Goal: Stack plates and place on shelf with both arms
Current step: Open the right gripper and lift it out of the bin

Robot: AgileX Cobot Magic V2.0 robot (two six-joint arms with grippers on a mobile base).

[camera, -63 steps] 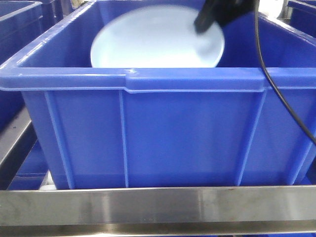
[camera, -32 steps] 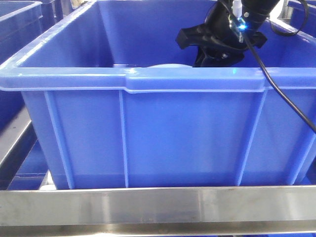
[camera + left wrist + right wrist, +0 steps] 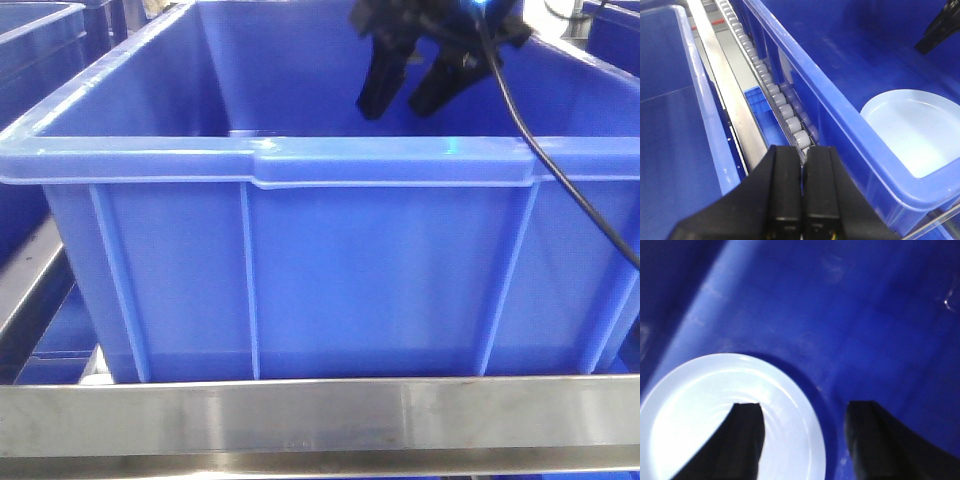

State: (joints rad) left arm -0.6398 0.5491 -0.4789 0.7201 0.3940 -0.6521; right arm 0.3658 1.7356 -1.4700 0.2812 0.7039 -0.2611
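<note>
A pale bluish-white plate [image 3: 695, 405] lies flat on the floor of the big blue bin [image 3: 300, 270]. It also shows in the left wrist view as a plate [image 3: 915, 132] by the near wall. The bin wall hides it in the front view. My right gripper [image 3: 805, 407] hangs open above the plate's right edge, holding nothing; the front view has this right gripper [image 3: 410, 95] just right of the bin's middle. My left gripper [image 3: 802, 150] is shut and empty, outside the bin over the roller track. The shelf's steel front rail [image 3: 320, 415] runs below the bin.
A roller track [image 3: 772, 92] and a steel strip [image 3: 722, 87] run along the bin's left side. Another blue bin [image 3: 670, 125] stands beyond them. The right arm's black cable [image 3: 560, 180] hangs over the bin's front right corner.
A second ago the right gripper held the plate tilted above the bin rim. It lowered the plate into the bin, let go, opened and rose. The plate no longer shows from the front.
</note>
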